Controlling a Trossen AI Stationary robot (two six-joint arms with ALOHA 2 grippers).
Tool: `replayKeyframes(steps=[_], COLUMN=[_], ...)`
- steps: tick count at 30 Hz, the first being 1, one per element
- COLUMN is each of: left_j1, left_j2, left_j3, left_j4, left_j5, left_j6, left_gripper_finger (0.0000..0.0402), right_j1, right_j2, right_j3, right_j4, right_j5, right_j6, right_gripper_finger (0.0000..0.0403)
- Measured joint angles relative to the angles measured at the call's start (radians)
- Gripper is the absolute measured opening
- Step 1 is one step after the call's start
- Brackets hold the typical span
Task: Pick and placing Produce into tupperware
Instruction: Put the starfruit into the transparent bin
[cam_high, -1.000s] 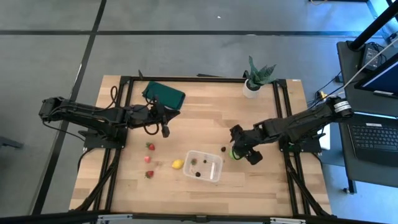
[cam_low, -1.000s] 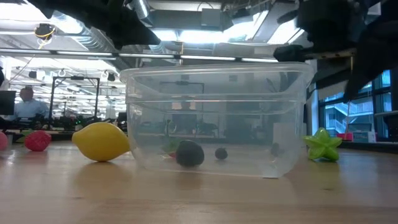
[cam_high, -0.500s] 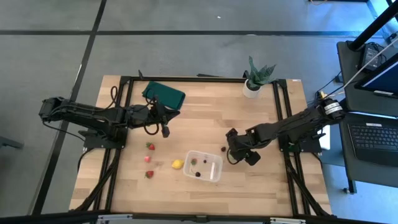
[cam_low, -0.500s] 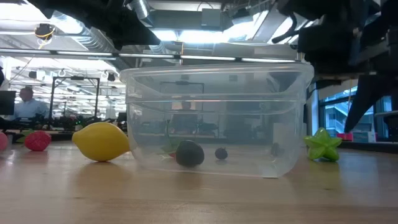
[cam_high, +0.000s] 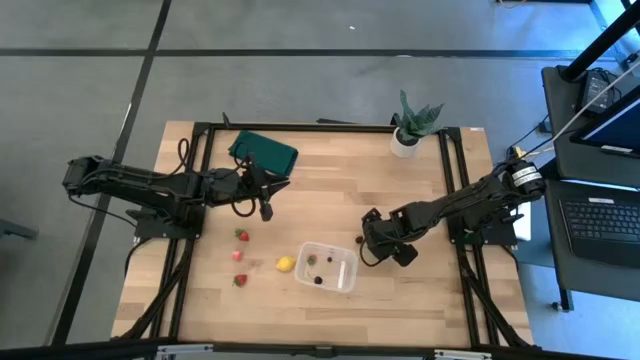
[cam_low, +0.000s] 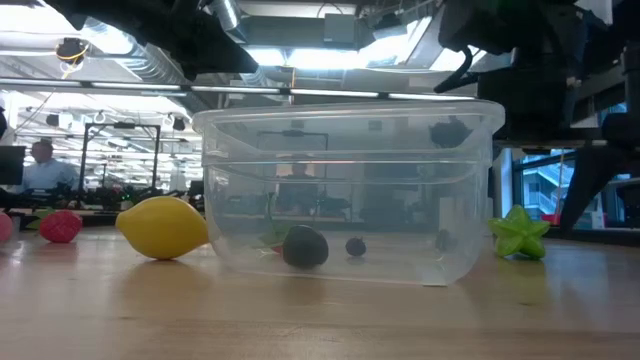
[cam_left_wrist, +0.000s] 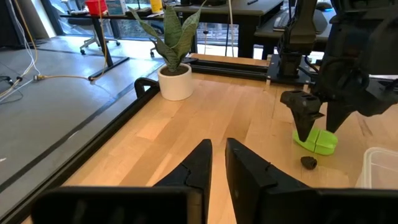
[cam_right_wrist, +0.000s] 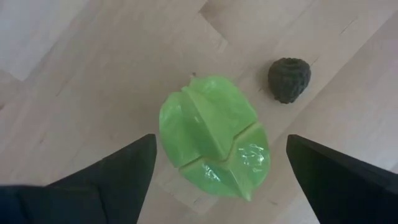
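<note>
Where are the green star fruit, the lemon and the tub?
green star fruit (cam_right_wrist: 214, 137): right wrist view, top surface.
lemon (cam_low: 163, 227): low view, middle of its side.
tub (cam_low: 240, 200): low view, clear front wall.

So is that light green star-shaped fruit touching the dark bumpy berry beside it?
Apart. The right wrist view shows bare wood between the green fruit and the dark berry.

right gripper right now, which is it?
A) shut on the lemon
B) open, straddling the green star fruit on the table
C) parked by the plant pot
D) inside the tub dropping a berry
B: in the right wrist view the right gripper has its fingers spread to either side of the green star fruit, which lies on the table beside a dark berry.
</note>
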Motion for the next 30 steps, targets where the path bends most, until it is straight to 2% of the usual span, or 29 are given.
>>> replayKeyframes(steps=[7,13,24,30], left_j1=[0.0,-0.001,-0.01,-0.01], left_j2=[0.0,0.0,0.0,0.0], left_j3=[0.0,0.0,0.0,0.0], left_j4=[0.0,0.0,0.0,0.0], left_j5=[0.0,0.007,0.009,0.008], left_j6=[0.0,0.0,-0.023,-0.023], left_gripper_finger=[0.0044,0.0028,0.0001,0.0009], right_j1=[0.0,0.0,0.0,0.0], right_j2=[0.015,0.061,0.059,0.06], right_j3=[-0.011,-0.021,-0.021,-0.021], right_j4=[0.016,0.024,0.066,0.091], right_j5=[0.0,-0.001,0.0,0.001], right_j6=[0.0,0.005,0.005,0.008], right_gripper_finger=[0.0344,0.0344,0.0344,0.0344])
